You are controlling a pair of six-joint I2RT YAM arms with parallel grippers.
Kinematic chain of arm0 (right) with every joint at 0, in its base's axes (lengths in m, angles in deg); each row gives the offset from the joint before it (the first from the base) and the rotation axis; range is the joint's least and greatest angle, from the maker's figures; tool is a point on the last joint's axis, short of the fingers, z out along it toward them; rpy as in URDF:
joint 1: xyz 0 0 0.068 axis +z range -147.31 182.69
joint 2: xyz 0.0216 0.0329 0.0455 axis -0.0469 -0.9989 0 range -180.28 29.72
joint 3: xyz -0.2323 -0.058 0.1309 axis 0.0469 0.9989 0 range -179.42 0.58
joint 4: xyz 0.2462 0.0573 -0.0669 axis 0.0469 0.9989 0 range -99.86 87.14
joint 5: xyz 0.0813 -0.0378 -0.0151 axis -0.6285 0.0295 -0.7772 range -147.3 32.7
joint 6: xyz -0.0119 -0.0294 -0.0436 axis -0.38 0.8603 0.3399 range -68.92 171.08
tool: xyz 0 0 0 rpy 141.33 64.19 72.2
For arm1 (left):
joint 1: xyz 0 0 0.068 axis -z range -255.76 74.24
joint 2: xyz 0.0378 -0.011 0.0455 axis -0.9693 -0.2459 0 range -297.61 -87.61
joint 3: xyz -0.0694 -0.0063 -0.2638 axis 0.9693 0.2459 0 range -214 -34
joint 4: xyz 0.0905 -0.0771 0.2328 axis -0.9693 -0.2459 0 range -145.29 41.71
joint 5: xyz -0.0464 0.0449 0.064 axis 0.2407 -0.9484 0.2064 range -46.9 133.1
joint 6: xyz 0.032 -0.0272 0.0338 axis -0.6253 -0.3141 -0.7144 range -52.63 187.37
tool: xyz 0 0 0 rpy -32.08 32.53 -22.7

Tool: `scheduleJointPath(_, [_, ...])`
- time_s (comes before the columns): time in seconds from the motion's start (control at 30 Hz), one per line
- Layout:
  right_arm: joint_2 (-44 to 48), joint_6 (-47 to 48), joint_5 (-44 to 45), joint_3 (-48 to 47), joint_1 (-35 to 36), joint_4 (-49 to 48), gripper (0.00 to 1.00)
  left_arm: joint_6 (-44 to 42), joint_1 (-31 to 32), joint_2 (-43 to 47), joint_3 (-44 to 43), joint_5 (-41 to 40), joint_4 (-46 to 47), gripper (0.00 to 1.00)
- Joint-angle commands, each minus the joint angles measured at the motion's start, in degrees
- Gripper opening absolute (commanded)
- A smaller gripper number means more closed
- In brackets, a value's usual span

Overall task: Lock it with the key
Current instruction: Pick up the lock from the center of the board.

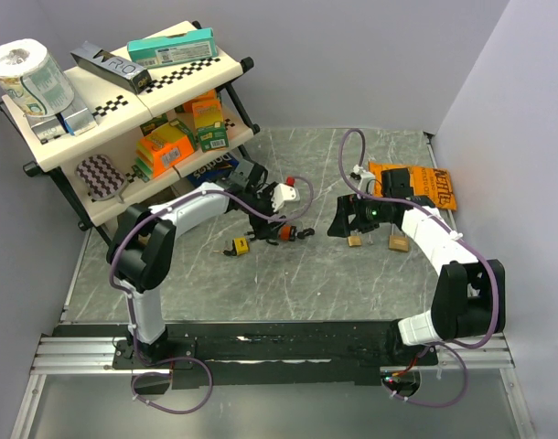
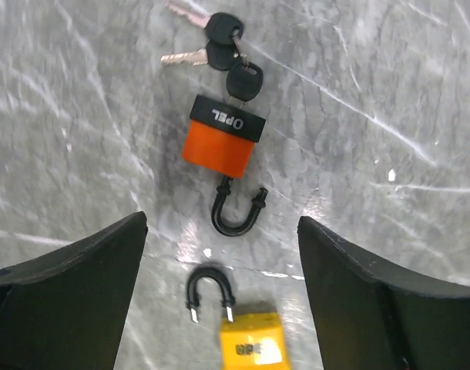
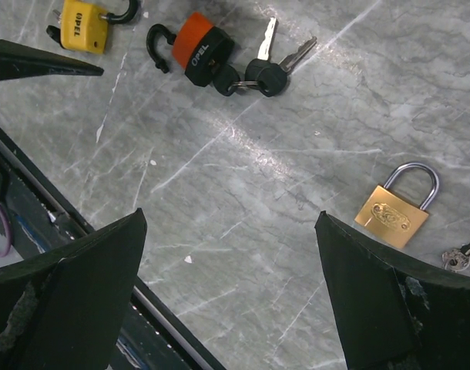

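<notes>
An orange padlock lies on the grey table with its black shackle open. A bunch of black-headed keys is at its black end, and one key looks inserted. It also shows in the top view and the right wrist view. A yellow padlock, shackle open, lies just to the left of it between my fingers. My left gripper is open and empty above both locks, also seen in the top view. My right gripper is open and empty over bare table, also in the top view.
A brass padlock with a shut shackle lies right of my right gripper, with a second one beside it. An orange snack bag is at the back right. A shelf rack with boxes and a paper roll stands at the back left.
</notes>
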Motion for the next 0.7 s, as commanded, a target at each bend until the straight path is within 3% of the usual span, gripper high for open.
scheduleJointPath(0.0, [0.4, -0.7, -2.2, -2.3, -0.6, -1.0, 1.00, -11.5, 0.3, -2.8, -1.2, 5.1, 0.5, 0.84])
scheduleJointPath(0.23, [0.4, -1.4, -5.5, -3.0, -3.6, -0.5, 1.00, -26.2, 0.4, -8.6, -5.2, 8.1, -2.0, 0.79])
scheduleJointPath(0.67, [0.5, -2.2, -7.9, -2.2, -7.7, -0.6, 1.00, -27.6, 3.6, -16.3, -11.4, 6.5, -4.8, 0.73])
